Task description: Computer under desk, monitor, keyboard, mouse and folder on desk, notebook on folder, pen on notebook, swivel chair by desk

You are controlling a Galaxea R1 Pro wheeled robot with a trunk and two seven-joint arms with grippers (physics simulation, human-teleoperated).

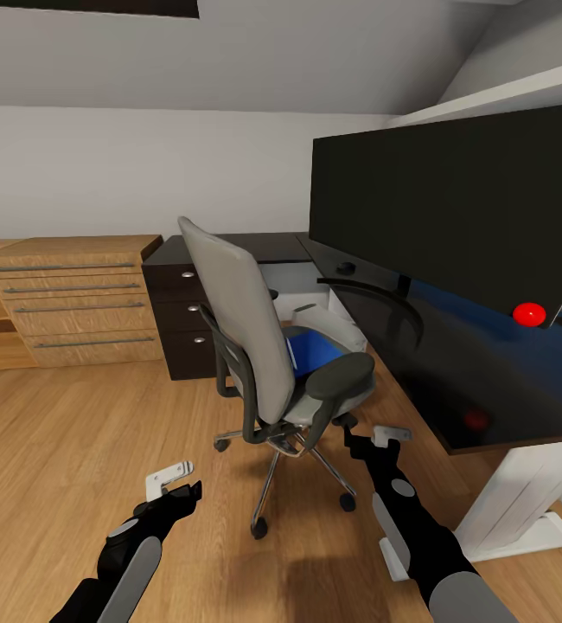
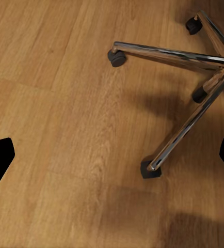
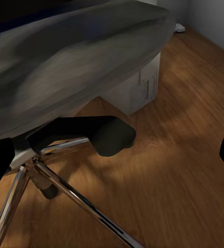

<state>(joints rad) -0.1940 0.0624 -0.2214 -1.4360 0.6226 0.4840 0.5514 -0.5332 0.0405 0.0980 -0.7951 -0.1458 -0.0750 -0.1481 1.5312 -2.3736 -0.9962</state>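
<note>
The grey swivel chair (image 1: 251, 342) stands on the wood floor, turned toward the black desk (image 1: 480, 381). On its seat lies the blue folder (image 1: 316, 353). The wide black monitor (image 1: 454, 208) stands on the desk, and a small dark mouse (image 1: 346, 268) lies on the top in front of it. My left gripper (image 1: 175, 483) hangs open over the floor left of the chair's chrome base (image 2: 194, 88). My right gripper (image 1: 374, 438) is open, low beside the chair's near armrest (image 1: 341, 376), facing the seat's underside (image 3: 65, 62). A pale box (image 3: 140, 88), maybe the computer, stands under the desk.
A light-wood drawer chest (image 1: 78, 298) lines the far wall at left. The desk's black drawer unit (image 1: 177, 316) stands behind the chair. The white desk leg (image 1: 523, 502) is close on my right. Open floor (image 1: 73, 433) stretches to the left.
</note>
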